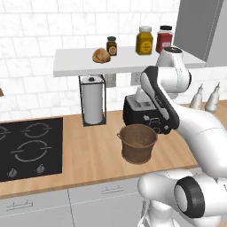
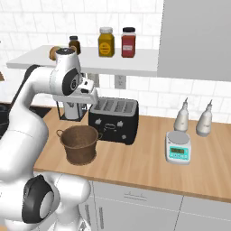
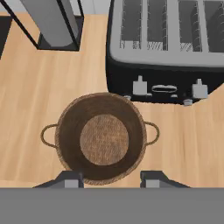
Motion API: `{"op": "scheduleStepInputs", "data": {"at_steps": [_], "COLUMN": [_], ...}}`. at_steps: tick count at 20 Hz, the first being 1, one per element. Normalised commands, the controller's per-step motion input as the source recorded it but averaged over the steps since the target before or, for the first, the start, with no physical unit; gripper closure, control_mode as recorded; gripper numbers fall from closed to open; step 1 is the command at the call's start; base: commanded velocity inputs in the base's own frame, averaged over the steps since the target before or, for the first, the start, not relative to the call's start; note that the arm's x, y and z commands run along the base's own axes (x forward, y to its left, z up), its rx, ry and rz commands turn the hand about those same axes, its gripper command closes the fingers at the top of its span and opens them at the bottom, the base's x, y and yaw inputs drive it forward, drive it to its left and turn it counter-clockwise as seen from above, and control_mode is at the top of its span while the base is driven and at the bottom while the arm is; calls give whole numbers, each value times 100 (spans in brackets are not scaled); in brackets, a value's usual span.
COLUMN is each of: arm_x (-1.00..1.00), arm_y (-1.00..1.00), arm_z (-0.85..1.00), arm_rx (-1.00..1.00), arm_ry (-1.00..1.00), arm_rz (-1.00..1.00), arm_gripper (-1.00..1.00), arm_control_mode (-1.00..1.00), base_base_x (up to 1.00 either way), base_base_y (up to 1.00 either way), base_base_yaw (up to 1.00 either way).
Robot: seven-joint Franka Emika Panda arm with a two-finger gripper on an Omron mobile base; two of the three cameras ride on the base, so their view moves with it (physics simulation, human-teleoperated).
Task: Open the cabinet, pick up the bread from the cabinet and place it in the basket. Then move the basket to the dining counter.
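Note:
The bread (image 1: 101,56), a small golden-brown bun, lies on the white cabinet shelf (image 1: 80,66) beside a small amber jar; in the right base view the arm covers most of the bread (image 2: 53,53). A grey cabinet door (image 1: 199,26) stands at the shelf's right end. The dark woven basket (image 1: 138,142) (image 2: 80,143) sits empty on the wooden worktop in front of the toaster. My gripper (image 3: 111,179) hangs open straight above the basket (image 3: 103,136), fingers wide apart and holding nothing. The dining counter is out of view.
A black toaster (image 1: 142,113) stands right behind the basket, with a paper-towel holder (image 1: 93,104) to its left. The black hob (image 1: 29,148) is at the far left. A yellow jar (image 1: 144,40) and a red jar (image 1: 164,39) share the shelf. Scale (image 2: 178,148) and two bottles (image 2: 194,118) sit right.

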Motion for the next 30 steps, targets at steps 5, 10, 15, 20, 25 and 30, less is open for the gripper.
{"op": "scheduleStepInputs", "data": {"at_steps": [5,10,15,20,25,30], "arm_x": [-63,-59,-12,0,7,34], "arm_y": [13,22,23,18,38,56], "arm_z": [0,45,88,84,61,14], "arm_rx": [0,0,0,2,0,2], "arm_ry": [-11,-28,-18,-11,-7,0], "arm_rz": [5,15,22,22,4,0], "arm_gripper": [-100,-100,-100,-100,-100,-100], "arm_control_mode": [-100,-100,-100,-100,-100,-100], "base_base_x": [0,0,0,0,0,0], "base_base_y": [0,0,0,0,0,0], "base_base_yaw": [0,0,0,0,0,0]}}
